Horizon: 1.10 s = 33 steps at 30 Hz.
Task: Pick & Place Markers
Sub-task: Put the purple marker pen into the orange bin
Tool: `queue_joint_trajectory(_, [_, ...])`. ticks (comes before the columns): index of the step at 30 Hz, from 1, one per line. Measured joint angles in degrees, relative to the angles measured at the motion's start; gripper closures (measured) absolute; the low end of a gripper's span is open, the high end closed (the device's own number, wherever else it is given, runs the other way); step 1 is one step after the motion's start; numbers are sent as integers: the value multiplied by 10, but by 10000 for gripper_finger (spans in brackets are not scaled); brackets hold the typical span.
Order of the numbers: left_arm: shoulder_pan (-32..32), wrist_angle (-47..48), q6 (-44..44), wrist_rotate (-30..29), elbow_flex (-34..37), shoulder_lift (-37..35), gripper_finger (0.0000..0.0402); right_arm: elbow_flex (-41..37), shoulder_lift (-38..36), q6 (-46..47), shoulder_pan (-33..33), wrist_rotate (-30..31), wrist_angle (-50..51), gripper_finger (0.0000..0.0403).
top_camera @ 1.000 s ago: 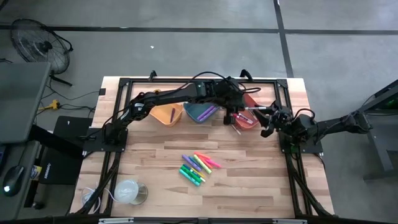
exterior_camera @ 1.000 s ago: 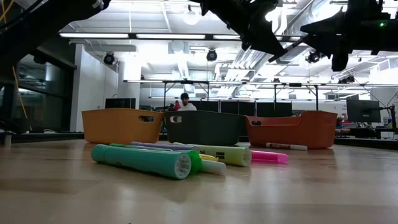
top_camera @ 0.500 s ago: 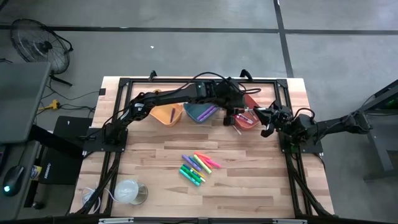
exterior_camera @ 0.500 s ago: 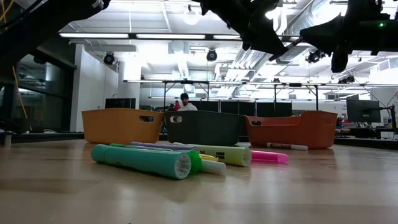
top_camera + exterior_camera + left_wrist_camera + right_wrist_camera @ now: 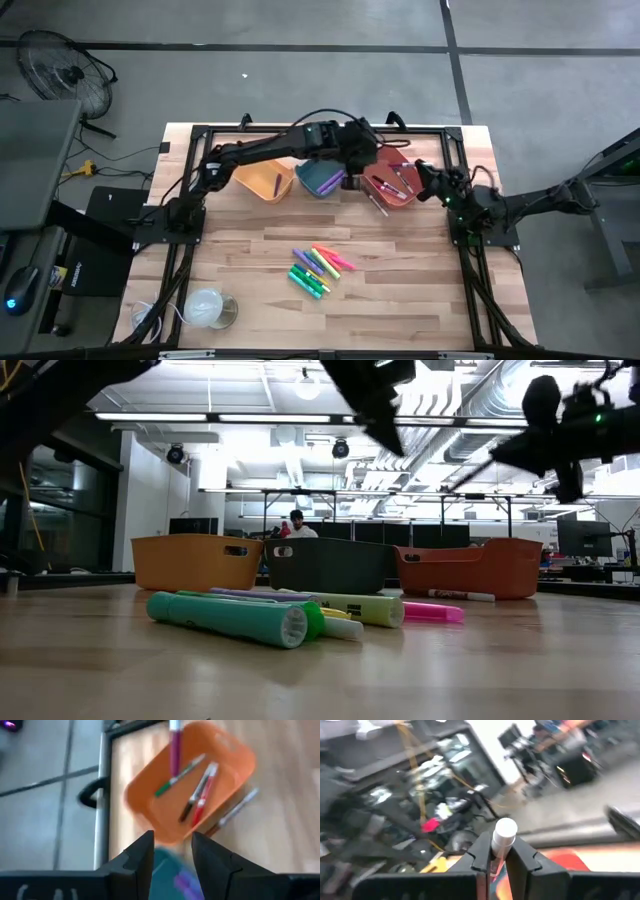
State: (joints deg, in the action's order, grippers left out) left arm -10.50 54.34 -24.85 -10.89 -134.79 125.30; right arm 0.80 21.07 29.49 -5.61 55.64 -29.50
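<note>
Several bright markers [image 5: 318, 265] lie loose on the wood table's middle, the green ones [image 5: 225, 618] nearest in the low view. Three bins stand at the far side: orange [image 5: 266, 183], teal [image 5: 322, 181] and red-orange [image 5: 392, 184]. The red-orange bin [image 5: 192, 790] holds green, red and black markers. My left gripper [image 5: 172, 847] hangs open above the teal and red-orange bins [image 5: 352, 176], holding nothing. My right gripper [image 5: 500, 852], at the red-orange bin's right end [image 5: 422, 176], is shut on a marker with a white end. My right gripper pinches a marker between its two fingers. The marker's white round end [image 5: 505, 831] sticks out past the fingertips. The fingers reach roughly level from the table's right side. The marker is lifted clear of the table; its other end, purple, shows over the red-orange bin.
One marker [image 5: 378, 205] lies on the table just in front of the red-orange bin, also seen low [image 5: 460, 596]. A white round cup-like thing [image 5: 205, 307] sits near the front left. Black frame rails [image 5: 300, 130] run along the far edge. A person shows in the room behind.
My left gripper has opened, risen and drawn back toward the table's left, from over the red-orange bin to beside the teal one. My right gripper has rolled about its own line.
</note>
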Motion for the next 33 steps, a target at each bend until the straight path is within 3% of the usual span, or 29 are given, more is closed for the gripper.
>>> queue_joint_trajectory(7, [-9, -7, -5, -46, -1, -37, 276, 0, 71, 190, 0, 106, 26, 377])
queue_joint_trajectory(13, [-23, -16, -6, -52, -1, -63, 276, 0, 165, 350, 9, 123, -15, 377])
queue_joint_trajectory(17, [-27, -14, -11, -53, -1, -72, 276, 0, 236, 360, 31, 123, -142, 377])
queue_joint_trajectory(20, [-26, -22, -31, -54, -3, -81, 276, 12, 283, 373, 42, 119, -183, 377])
queue_joint_trajectory(26, [-26, -16, -64, -53, -2, -78, 276, 58, 351, 374, 53, 111, -169, 377])
queue_joint_trajectory(33, [-26, -18, -79, -45, -2, -78, 276, 65, 367, 309, 61, 118, -156, 377])
